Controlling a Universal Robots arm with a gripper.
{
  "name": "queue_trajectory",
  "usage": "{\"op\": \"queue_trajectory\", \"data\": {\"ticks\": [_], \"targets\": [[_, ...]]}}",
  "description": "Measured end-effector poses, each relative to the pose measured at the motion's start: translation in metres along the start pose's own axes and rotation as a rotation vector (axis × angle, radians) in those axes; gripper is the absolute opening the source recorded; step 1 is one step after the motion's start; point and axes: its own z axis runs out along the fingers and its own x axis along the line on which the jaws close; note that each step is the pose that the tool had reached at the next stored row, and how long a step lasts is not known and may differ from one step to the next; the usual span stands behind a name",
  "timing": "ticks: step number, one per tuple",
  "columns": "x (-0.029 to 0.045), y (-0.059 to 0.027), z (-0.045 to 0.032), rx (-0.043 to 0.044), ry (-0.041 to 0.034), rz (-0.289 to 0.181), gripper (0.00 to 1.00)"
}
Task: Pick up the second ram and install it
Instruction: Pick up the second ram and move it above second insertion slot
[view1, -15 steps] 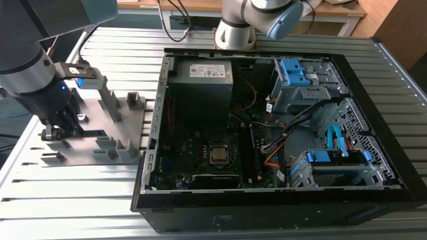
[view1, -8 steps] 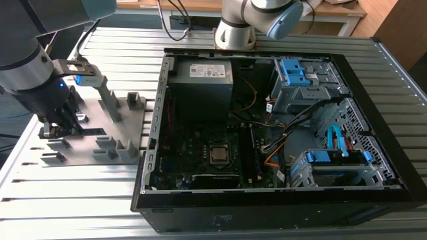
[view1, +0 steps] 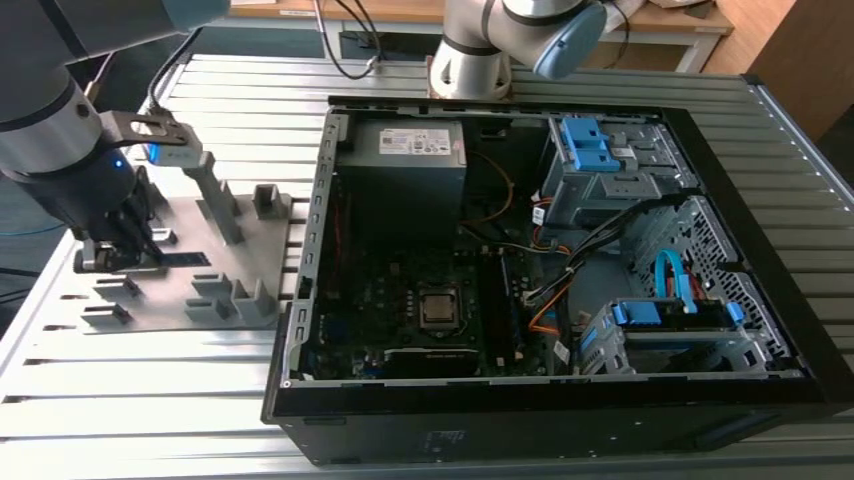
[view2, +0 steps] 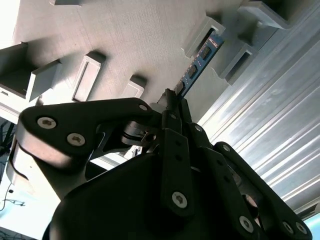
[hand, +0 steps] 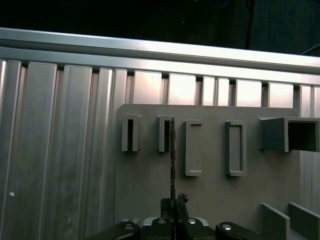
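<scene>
Table (view1: 134, 400): slatted aluminium, ribs running from side to side in the exterior view; wooden bench and loose cables beyond its far edge.
Computer case (view1: 534, 425): open, lying flat on the table toward the exterior view's right; motherboard, blue drive brackets and wire bundles inside.
Holder tray (view1: 167, 295): gray, with upright blocks, near the table's edge at the exterior view's left, just beside the case.
Gripper (view1: 118, 258): low over the tray; fingers (view2: 170, 107) narrow, pinched on the near end of the second ram.
Second ram (view2: 200, 60): held above the tray, on edge, far end clear of the slotted block; blue face and black chips in the second wrist view, thin dark edge (hand: 172, 160) in the first wrist view.
Writing: white sticker (view1: 420, 143) on the power supply, print unreadable.
</scene>
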Motion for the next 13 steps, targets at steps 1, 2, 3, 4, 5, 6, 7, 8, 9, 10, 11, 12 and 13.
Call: {"op": "queue_trajectory", "data": {"ticks": [1, 2, 3, 4, 5, 6, 7, 8, 9, 10, 11, 12, 13], "targets": [[0.0000, 0.0000, -0.0009, 0.0000, -0.0003, 0.000, 0.14], [-0.0001, 0.0001, -0.0018, 0.0000, -0.0007, 0.000, 0.14], [-0.0002, 0.0001, -0.0028, 0.0000, -0.0012, 0.000, 0.14], [-0.0002, 0.0002, -0.0037, 0.0001, -0.0016, 0.000, 0.14], [-0.0003, 0.0002, -0.0046, 0.0001, -0.0020, 0.000, 0.14], [-0.0003, 0.0002, -0.0055, 0.0001, -0.0023, 0.000, 0.14], [-0.0004, 0.0003, -0.0063, 0.0001, -0.0026, 0.000, 0.14], [-0.0004, 0.0003, -0.0071, 0.0001, -0.0028, 0.000, 0.14], [-0.0005, 0.0003, -0.0078, 0.0001, -0.0030, 0.000, 0.14], [-0.0005, 0.0003, -0.0085, 0.0001, -0.0031, 0.000, 0.14], [-0.0006, 0.0004, -0.0091, 0.0002, -0.0033, 0.000, 0.14], [-0.0006, 0.0004, -0.0099, 0.0002, -0.0034, 0.000, 0.14], [-0.0007, 0.0004, -0.0105, 0.0002, -0.0036, 0.000, 0.14]]}}
